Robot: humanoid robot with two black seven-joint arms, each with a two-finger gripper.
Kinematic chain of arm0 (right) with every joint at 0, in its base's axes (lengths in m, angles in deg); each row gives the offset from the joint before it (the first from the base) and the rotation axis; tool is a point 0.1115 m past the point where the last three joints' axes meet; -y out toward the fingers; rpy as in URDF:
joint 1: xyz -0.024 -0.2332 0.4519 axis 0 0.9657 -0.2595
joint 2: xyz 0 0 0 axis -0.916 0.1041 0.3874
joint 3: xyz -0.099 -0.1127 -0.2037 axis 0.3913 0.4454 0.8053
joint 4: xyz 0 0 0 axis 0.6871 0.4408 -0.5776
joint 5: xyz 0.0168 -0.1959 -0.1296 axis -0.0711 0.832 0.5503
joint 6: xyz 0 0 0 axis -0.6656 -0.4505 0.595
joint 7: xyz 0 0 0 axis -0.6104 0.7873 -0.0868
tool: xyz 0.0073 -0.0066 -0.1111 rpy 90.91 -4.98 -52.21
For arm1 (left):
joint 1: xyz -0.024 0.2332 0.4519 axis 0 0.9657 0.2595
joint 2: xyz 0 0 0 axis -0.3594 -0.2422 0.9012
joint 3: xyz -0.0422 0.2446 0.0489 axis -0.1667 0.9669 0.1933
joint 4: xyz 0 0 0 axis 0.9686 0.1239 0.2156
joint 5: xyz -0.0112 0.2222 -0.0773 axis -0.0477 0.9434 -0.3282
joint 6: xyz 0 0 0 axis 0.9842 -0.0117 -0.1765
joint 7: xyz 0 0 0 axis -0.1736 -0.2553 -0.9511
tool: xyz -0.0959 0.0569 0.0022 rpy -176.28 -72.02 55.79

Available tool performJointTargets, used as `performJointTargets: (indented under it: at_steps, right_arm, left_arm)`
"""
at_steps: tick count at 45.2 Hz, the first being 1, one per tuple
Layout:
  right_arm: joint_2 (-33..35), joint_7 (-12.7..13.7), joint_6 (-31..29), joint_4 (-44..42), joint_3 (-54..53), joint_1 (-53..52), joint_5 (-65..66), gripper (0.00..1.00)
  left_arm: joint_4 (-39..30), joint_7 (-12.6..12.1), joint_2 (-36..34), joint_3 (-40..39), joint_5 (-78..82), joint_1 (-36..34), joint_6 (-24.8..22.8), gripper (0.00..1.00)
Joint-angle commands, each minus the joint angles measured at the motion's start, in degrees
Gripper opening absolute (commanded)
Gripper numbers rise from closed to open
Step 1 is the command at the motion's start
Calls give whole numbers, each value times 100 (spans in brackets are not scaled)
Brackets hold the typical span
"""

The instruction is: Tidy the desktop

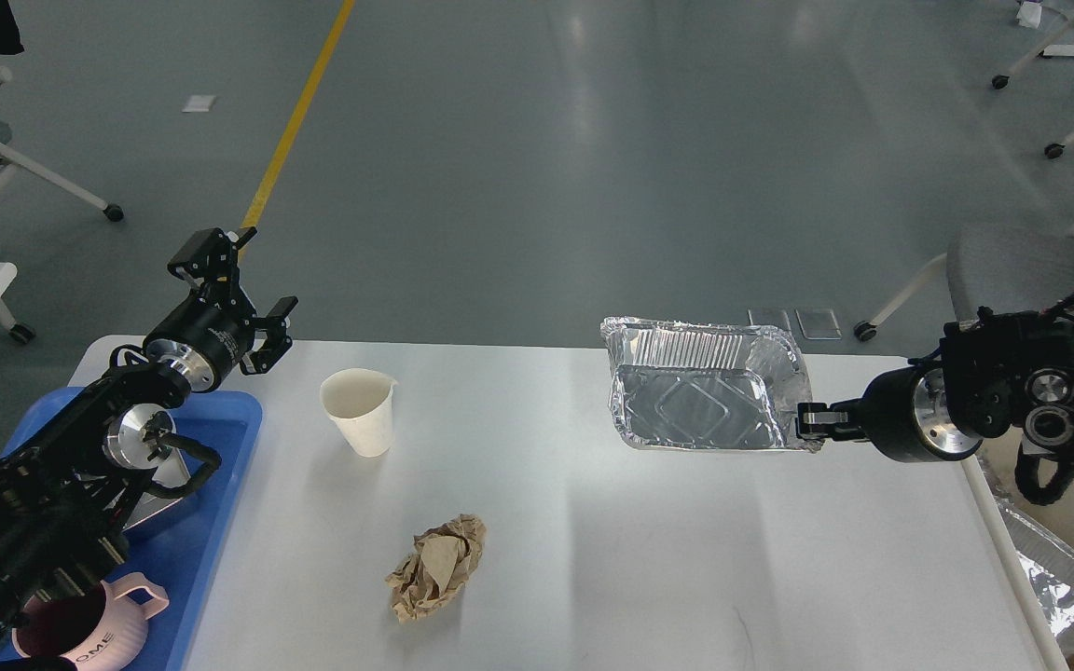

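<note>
Right tool (809, 421) gripping foil tray (700, 387)

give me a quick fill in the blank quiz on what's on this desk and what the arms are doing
1. The right end effector grips the rim of the ____ tray, which is tilted up off the desktop.
2. The paper cup stands ____ on the desktop.
3. The crumpled brown paper lies nearer to me than the ____.
4. The pink mug sits on the ____ tray at the left.

Missing words: foil; upright; paper cup; blue
</note>
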State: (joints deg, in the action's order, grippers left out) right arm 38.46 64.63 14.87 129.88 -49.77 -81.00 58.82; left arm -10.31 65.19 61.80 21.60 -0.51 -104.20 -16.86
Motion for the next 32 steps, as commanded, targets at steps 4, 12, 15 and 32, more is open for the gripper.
performJointTargets:
  at_steps: [4, 12, 15, 32]
  right_arm:
    - [0, 2, 41, 69, -11, 57, 76, 0]
    - [0, -7, 41, 69, -11, 74, 76, 0]
    - [-9, -7, 41, 78, -11, 83, 76, 0]
    - [-44, -24, 32, 69, -37, 320, 94, 0]
  left_arm:
    - [-187, -18, -46, 15, 1, -6, 122, 97]
    - [-758, -35, -397, 190, 571, 11, 227, 97]
    - [-1048, -35, -599, 243, 1151, 38, 498, 97]
    - [-2929, -685, -1776, 374, 2225, 784, 1282, 96]
